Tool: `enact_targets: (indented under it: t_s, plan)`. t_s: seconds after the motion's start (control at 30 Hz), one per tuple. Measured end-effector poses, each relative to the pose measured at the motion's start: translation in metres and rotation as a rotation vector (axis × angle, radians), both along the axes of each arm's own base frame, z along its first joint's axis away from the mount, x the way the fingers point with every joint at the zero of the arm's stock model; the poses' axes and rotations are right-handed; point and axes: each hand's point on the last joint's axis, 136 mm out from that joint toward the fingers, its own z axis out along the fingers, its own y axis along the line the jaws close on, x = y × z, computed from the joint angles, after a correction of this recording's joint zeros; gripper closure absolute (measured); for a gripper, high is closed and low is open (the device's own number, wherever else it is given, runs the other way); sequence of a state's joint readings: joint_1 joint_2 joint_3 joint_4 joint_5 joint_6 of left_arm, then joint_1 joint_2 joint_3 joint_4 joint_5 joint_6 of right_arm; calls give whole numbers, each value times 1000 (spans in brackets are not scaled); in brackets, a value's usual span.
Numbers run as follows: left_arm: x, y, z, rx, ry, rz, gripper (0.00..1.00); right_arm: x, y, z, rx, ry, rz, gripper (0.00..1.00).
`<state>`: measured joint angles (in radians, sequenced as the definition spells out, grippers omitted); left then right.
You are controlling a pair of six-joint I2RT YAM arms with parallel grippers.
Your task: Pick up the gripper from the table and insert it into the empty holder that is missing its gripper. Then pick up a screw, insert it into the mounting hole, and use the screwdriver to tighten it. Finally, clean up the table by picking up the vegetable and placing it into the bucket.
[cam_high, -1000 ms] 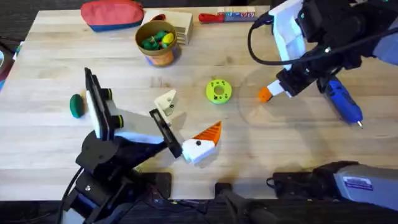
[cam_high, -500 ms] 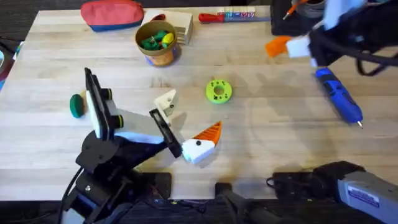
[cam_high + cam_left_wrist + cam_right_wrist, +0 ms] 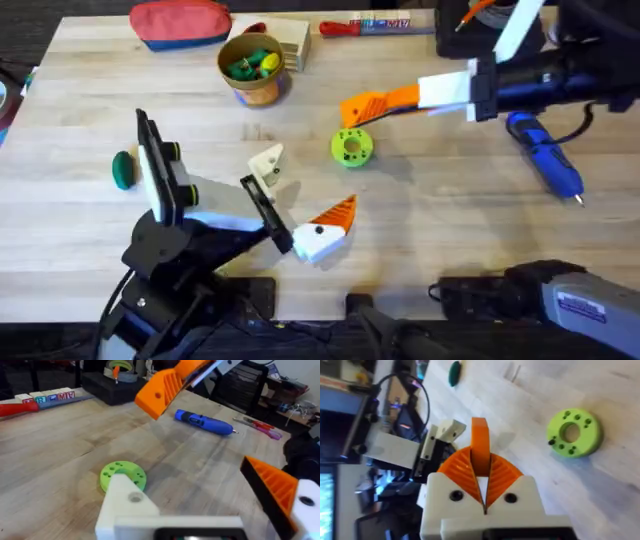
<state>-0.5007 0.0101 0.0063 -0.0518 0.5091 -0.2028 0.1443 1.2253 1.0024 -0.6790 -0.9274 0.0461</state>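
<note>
Orange fin, the gripper (image 3: 480, 442), was pinched edge-on between the right gripper (image 3: 372, 104)'s closed pads, hovering just above the lime-green disc (image 3: 351, 146). The bare white holder (image 3: 268, 163) on the left gripper (image 3: 300, 205) sat in front of the disc; left jaws wide, empty. Judgement: align fin's base with holder slot, approach slowly, keep the holder steady.

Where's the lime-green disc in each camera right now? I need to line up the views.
Overhead: the disc lies mid-table, just below the right arm's orange fingers.
Left wrist: the disc sits just behind the white holder.
Right wrist: the disc lies on bare wood beside the orange fingers.
Shared landmark: the white holder on the left pincer, showing at and.
</note>
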Motion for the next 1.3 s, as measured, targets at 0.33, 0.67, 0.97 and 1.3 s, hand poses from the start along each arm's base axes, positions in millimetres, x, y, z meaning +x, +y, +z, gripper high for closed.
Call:
enact_targets:
  t_s: [0.33,0.67,0.97,1.3]
  plan:
    - [0,0,0,0,0,0,13,-28,56,-32,220,515,190,999]
    - [0,0,0,0,0,0,13,-33,72,-47,314,722,252,999]
    - [1,1,0,0,0,6,13,-31,87,-50,279,678,275,999]
    - [3,2,0,-1,4,23,13,-26,95,-55,239,699,240,999]
